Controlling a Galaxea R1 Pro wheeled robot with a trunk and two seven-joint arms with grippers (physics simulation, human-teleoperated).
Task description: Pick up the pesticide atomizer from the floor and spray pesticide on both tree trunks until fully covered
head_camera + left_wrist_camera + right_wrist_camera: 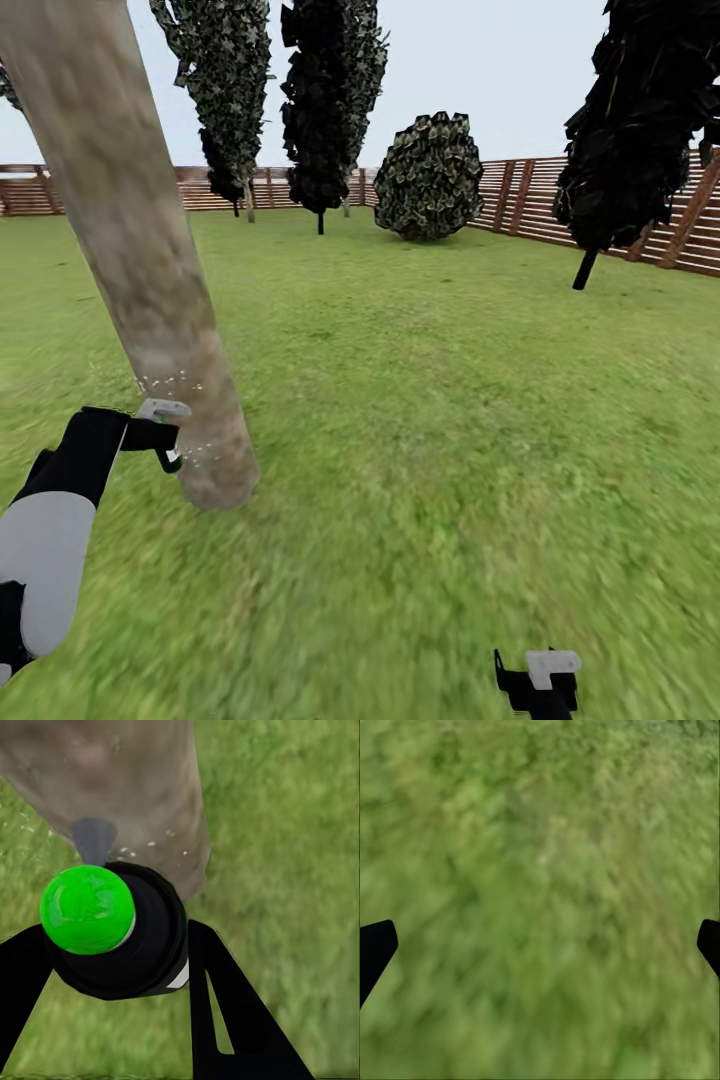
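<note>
Head view is showing the left gripper [168, 440] holding the spray can [124, 937] right beside the tree trunk [140, 260], with white specks on the bark. The right gripper [540, 945] is hanging wide open over the grass [450, 420].

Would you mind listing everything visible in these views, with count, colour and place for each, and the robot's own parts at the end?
Tree trunk: one, mottled tan-grey, leaning across the head view's left, base in the grass beside the left gripper.
Pesticide atomizer: one, dark body with a green cap, held between the left fingers and pointed at the trunk's base.
Spray specks: several, whitish, on the lower trunk.
Cone-shaped trees: about five, near-black and grey-green, far lawn left of centre, centre and right.
Round bush: one, dark, by the back fence.
Fence: one, brown slats, along the back and right.
Lawn: green, all around.
Left gripper: black, shut on the atomizer.
Right gripper: black, open, over grass at lower right.
</note>
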